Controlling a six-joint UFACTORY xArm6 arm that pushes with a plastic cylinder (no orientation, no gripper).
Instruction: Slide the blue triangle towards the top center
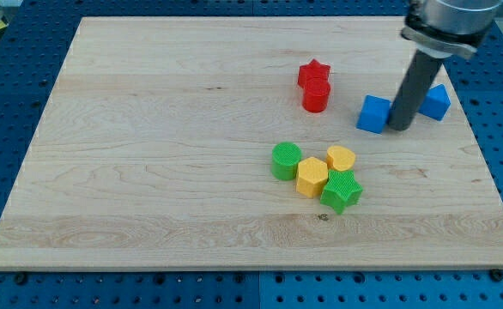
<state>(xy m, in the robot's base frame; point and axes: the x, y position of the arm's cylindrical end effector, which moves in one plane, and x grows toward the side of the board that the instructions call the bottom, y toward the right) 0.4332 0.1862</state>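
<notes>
The blue triangle lies near the board's right edge, partly hidden behind my rod. A blue cube sits just to the left of the rod. My tip rests on the board between the two blue blocks, touching or nearly touching both. The rod rises from the tip to the arm's head at the view's top right.
A red star and a red cylinder stand together left of the blue cube. Lower in the middle sit a green cylinder, a yellow hexagon, a yellow heart and a green star. The wooden board lies on a blue perforated table.
</notes>
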